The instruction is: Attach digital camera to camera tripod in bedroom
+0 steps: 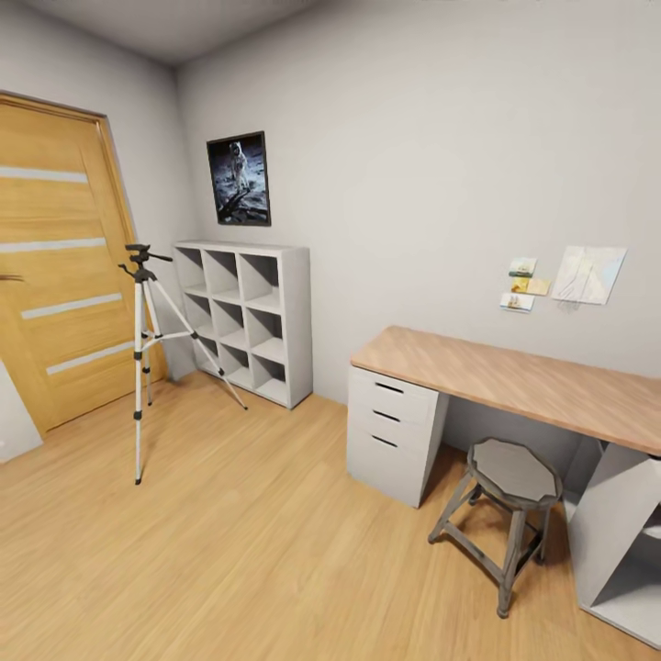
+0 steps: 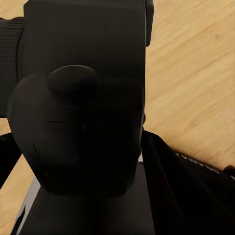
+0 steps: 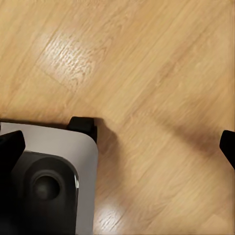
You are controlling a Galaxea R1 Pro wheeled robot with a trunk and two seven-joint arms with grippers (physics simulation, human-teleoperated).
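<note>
Bedroom: light grey walls, light wood plank floor [image 1: 229, 551], oak door [image 1: 55, 266] with frosted stripes at your left in the head view.
Camera tripod: the camera tripod [image 1: 147, 358] stands upright on the planks just in front of the door, three thin silver-white legs spread, black head with its pan handle on top. Nothing sits on the head.
Digital camera: the digital camera [image 2: 83, 98] looms close in your left wrist view, a matte black box with a rounded hump, ribbed dark barrel at one edge. It is well apart from the tripod.
Left gripper: you cannot tell how the jaws stand; the camera body blocks them, though it sits right where the fingers would be.
Right gripper: right gripper [image 3: 117, 139] is apart, one black fingertip at each side of your right wrist view, bare plank floor between them, nothing held. A grey and black part of the robot's base [image 3: 49, 181] lies below.
Shelving: white cube shelving [image 1: 243, 317] against the back wall, just beside the tripod.
Poster: dark framed astronaut picture [image 1: 240, 178] above the shelving.
Desk: wood-topped desk [image 1: 514, 376] with white drawers at your right, paper notes [image 1: 560, 280] pinned on the wall above.
Stool: grey stool [image 1: 509, 509] on the floor in front of the desk.
</note>
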